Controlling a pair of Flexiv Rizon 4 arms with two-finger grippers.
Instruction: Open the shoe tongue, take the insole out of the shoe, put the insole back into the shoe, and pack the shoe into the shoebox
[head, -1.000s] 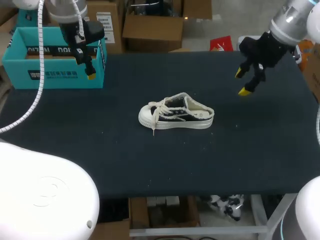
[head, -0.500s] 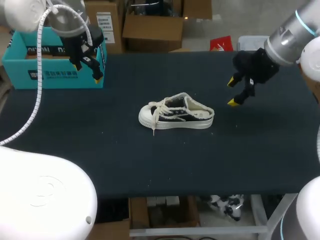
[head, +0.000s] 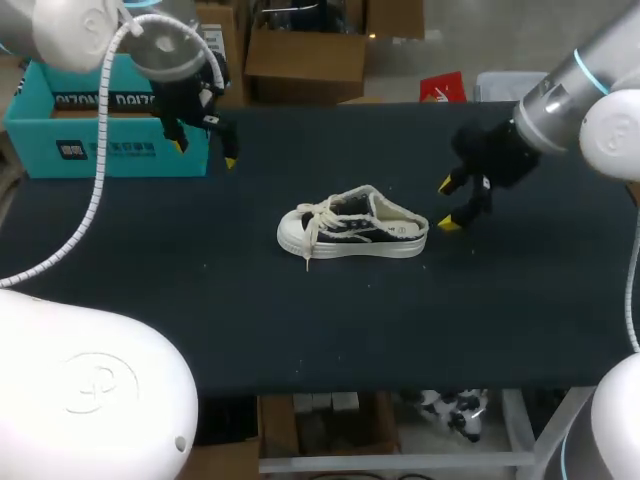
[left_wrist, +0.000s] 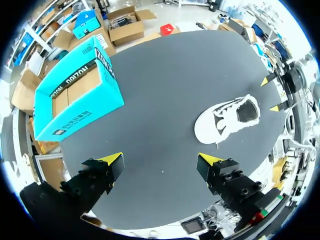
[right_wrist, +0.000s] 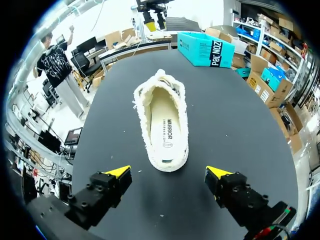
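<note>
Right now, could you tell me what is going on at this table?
Neither arm holds anything. The shoe lies in the middle of the table, its insole inside. The right gripper hangs open just behind its heel; the left gripper hangs open beside the open shoebox at the far left corner. The shoe is not yet packed.

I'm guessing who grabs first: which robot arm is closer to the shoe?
The right arm: its fingers are just by the shoe's heel; the left arm's fingers are beside the teal shoebox.
</note>
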